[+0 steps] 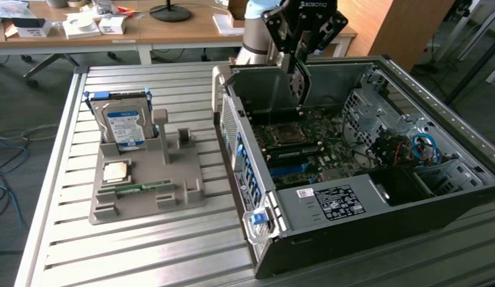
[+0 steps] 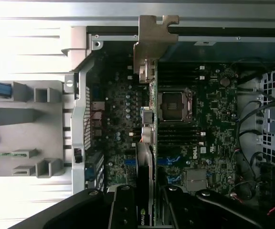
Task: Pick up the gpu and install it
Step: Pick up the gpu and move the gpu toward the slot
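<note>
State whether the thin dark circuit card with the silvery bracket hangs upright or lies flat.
Upright: clamped in the gripper, the card hangs vertically over the open black computer case.

Slatted metal table (image 1: 136,257) bears grey holder (image 1: 188,179) and computer case (image 1: 375,239)

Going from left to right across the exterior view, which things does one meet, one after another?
hard drive → gpu, gripped upright by the gripper over the open computer case → blue cables inside that case.

One end of the gpu (image 2: 147,125) is hidden inside the pincer (image 2: 148,192) and cut off by the picture's edge.
</note>
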Controlling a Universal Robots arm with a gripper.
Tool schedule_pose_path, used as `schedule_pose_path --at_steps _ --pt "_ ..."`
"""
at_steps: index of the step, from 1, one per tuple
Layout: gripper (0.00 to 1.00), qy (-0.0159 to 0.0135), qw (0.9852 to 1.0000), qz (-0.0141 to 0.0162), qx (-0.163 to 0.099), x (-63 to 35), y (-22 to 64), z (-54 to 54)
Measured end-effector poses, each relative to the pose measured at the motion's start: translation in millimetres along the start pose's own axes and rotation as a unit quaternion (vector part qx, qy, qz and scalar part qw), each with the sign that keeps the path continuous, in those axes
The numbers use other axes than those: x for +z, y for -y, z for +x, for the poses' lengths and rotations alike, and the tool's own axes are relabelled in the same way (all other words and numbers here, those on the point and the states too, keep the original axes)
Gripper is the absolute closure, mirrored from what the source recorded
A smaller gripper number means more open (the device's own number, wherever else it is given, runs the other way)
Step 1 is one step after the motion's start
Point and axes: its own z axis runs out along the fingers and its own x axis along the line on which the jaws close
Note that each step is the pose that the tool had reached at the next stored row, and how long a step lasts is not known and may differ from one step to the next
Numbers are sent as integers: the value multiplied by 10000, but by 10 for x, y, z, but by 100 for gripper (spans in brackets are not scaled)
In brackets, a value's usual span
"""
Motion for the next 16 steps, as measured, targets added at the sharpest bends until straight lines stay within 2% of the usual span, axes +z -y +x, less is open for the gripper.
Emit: schedule_pose_path --at_steps 12,16 --pt "73 0 10000 0 0 7 -10 -283" --pt "73 0 10000 0 0 10 -15 -412"
